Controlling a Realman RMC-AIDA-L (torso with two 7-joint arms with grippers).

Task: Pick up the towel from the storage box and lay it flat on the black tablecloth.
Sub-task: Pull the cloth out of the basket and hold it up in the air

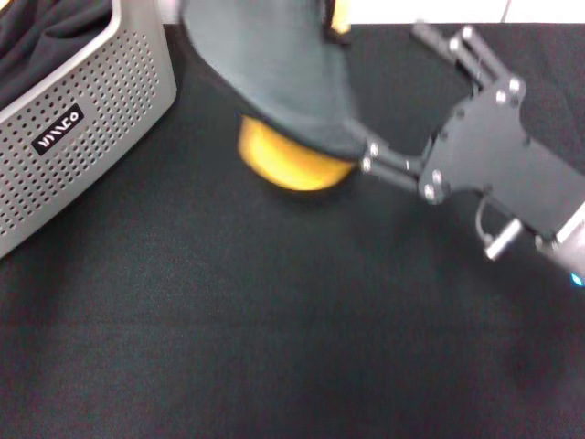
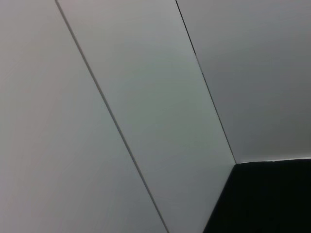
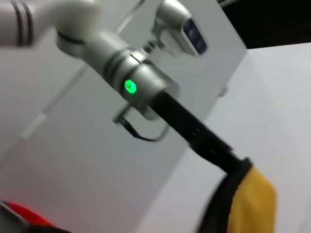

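The towel (image 1: 274, 64) hangs in the air above the far middle of the black tablecloth (image 1: 274, 320), grey-green face up and its yellow reverse (image 1: 292, 165) sagging below. My right gripper (image 1: 367, 156) reaches in from the right and is open beside the towel's near right edge. In the right wrist view my left gripper (image 3: 233, 162) meets the top of the towel (image 3: 248, 204), which hangs from it. The storage box (image 1: 82, 137) stands at the far left, away from both grippers. The left wrist view shows neither towel nor box.
Plain black fabric (image 1: 46, 37) lies inside the storage box. White wall panels (image 2: 121, 97) fill the left wrist view. The tablecloth stretches bare across the near half of the table.
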